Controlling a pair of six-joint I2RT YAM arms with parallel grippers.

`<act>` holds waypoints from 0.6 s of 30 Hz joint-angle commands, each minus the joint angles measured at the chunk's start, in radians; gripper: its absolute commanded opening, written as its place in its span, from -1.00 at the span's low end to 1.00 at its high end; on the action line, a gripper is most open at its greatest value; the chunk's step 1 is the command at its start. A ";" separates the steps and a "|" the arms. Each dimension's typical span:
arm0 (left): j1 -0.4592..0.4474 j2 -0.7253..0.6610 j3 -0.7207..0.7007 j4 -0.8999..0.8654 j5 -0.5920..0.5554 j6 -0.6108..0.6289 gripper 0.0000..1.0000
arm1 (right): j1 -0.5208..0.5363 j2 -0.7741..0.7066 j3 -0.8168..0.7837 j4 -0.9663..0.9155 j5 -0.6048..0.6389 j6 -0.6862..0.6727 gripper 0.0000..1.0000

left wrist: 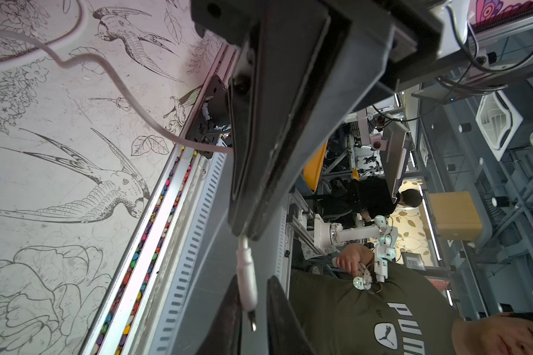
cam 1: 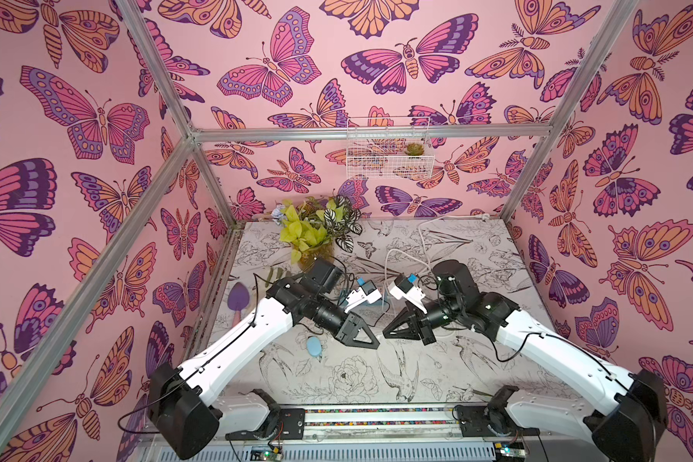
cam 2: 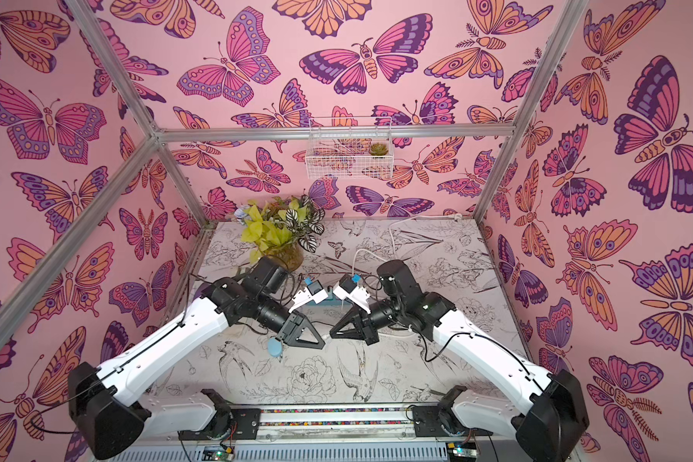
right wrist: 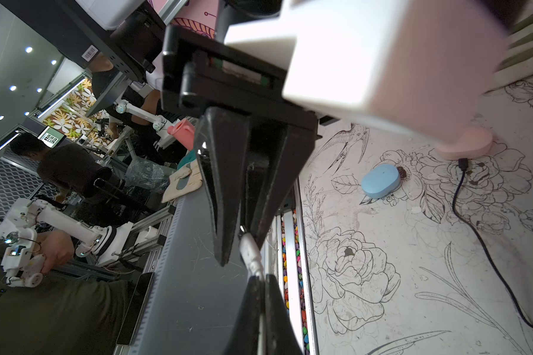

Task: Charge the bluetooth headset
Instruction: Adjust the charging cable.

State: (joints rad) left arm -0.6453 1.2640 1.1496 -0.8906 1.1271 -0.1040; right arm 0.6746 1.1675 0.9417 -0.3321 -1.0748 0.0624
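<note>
The bluetooth headset's light blue case (cam 1: 314,346) (cam 2: 275,347) (right wrist: 380,181) lies shut on the table, below my left arm. Both grippers meet tip to tip above the table's middle. My right gripper (cam 1: 385,334) (right wrist: 262,278) is shut on the white charging cable (left wrist: 111,73), just behind its plug (left wrist: 246,276) (right wrist: 250,249). The plug pokes between the fingers of my left gripper (cam 1: 377,344) (left wrist: 254,279), which stand slightly apart. It rests against one finger, with a gap to the other. The metal tip (left wrist: 253,322) is bare.
A potted plant (cam 1: 317,232) stands at the back left and a purple trowel (cam 1: 239,298) lies by the left wall. The white cable loops (cam 1: 401,260) across the back of the table. A black cable (right wrist: 474,230) runs to a pink object (right wrist: 465,147). A wire basket (cam 1: 389,148) hangs on the back wall.
</note>
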 commanded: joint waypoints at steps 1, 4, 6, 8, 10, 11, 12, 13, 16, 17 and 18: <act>0.009 -0.030 -0.014 -0.012 0.022 0.006 -0.83 | -0.004 -0.016 -0.015 0.027 0.010 0.025 -1.00; 0.011 -0.031 -0.012 -0.004 0.022 0.004 -0.95 | 0.000 -0.017 -0.016 0.025 0.002 0.025 -1.00; 0.011 -0.026 -0.009 0.002 0.026 0.003 -1.00 | 0.006 -0.021 -0.017 0.024 -0.007 0.025 -0.99; 0.012 -0.019 -0.007 0.005 0.028 0.000 -1.00 | 0.010 -0.026 -0.017 0.031 -0.009 0.029 -0.91; 0.010 -0.014 -0.004 0.005 0.035 0.002 -1.00 | 0.013 -0.032 -0.018 0.043 -0.008 0.043 -0.59; 0.012 -0.012 -0.002 0.005 0.036 0.003 -1.00 | 0.013 -0.031 -0.022 0.058 -0.009 0.057 -0.49; 0.012 -0.013 -0.001 0.007 0.036 0.003 -1.00 | 0.014 -0.031 -0.027 0.075 -0.015 0.071 -0.41; 0.012 -0.015 0.000 0.007 0.034 0.002 -1.00 | 0.015 -0.031 -0.032 0.093 -0.018 0.086 -0.33; 0.010 -0.012 0.002 0.009 0.035 0.002 -1.00 | 0.023 -0.027 -0.040 0.134 -0.020 0.112 -0.22; 0.009 -0.011 0.002 0.009 0.035 0.003 -1.00 | 0.024 -0.025 -0.043 0.151 -0.020 0.124 -0.23; 0.009 -0.008 0.002 0.008 0.036 0.002 -1.00 | 0.025 -0.024 -0.047 0.172 -0.023 0.138 -0.24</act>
State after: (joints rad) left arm -0.6369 1.2514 1.1446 -0.8898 1.1309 -0.1127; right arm 0.6899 1.1500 0.9001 -0.2295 -1.0824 0.1520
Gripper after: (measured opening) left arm 0.045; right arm 0.384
